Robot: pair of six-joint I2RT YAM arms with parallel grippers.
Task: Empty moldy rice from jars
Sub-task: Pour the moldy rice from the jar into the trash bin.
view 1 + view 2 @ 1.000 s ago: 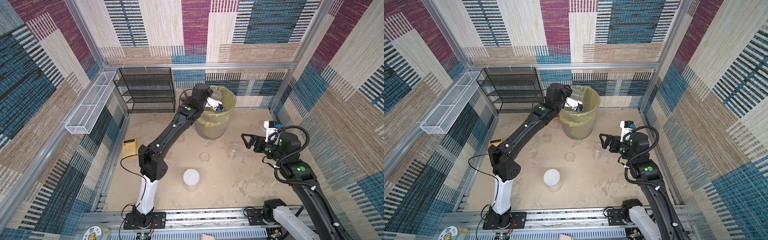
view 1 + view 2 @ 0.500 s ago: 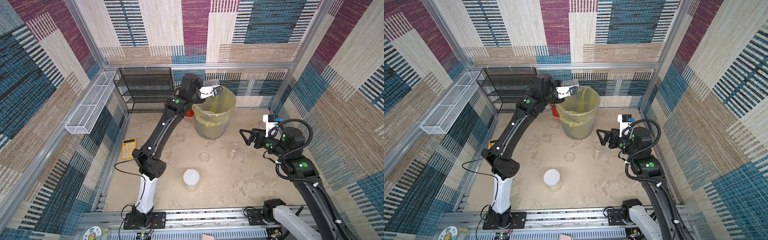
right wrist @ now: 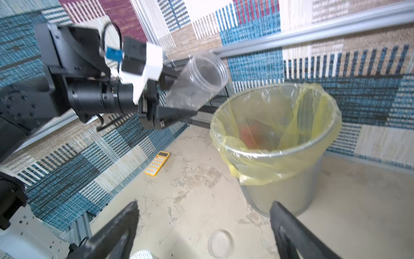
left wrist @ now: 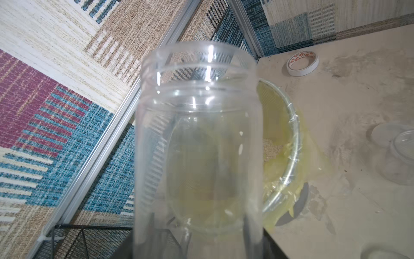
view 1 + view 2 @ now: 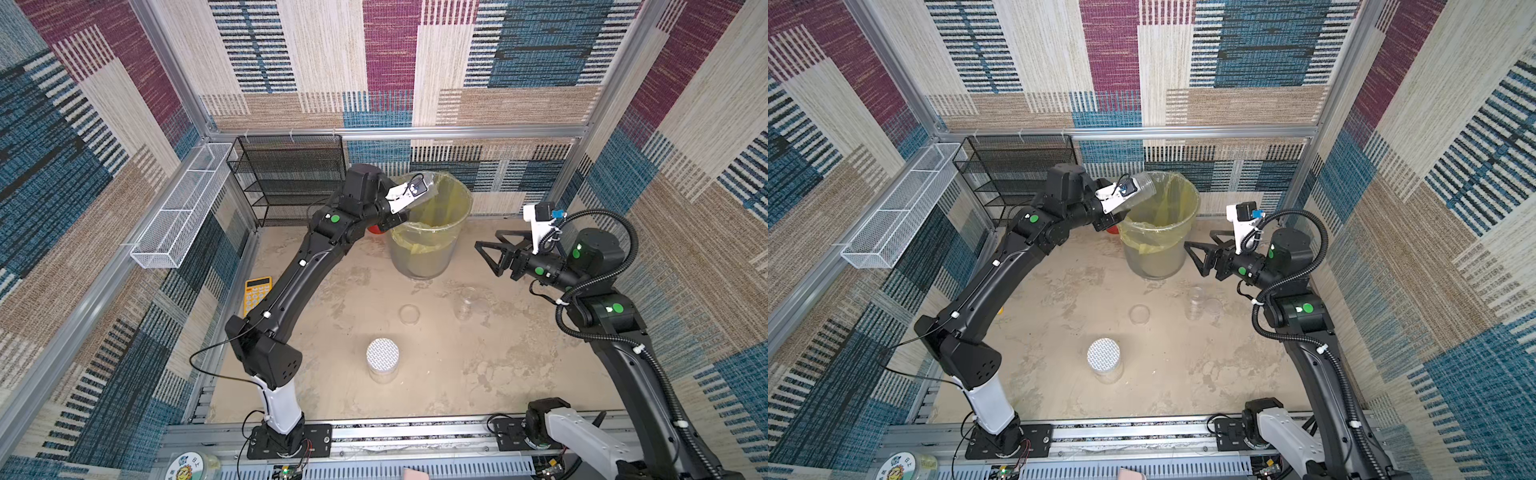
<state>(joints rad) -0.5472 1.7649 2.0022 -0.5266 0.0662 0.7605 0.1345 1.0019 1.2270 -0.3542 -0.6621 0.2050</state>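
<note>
My left claw point(image 3: 174, 89) pinches a clear open jar point(image 3: 201, 78), tilted just beside the rim of the bin point(image 3: 280, 152); it looks empty, and pale rice point(image 4: 272, 149) lies in the yellow bag point(image 3: 309, 107). My right claw point(image 3: 202, 205) hangs spread above the worktop point(image 3: 190, 179) near the bin

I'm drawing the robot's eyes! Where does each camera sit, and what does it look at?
Top views: high above the robot, looking down at the table; left arm and right arm show.
Left wrist: on the left arm, looking along the held clear jar toward the bin; the jar hides its own arm.
Right wrist: on the right arm, looking across at the bin and the left pincer gripping the jar; its own open right pincer shows.
Shared: all views show bin and jar.
</note>
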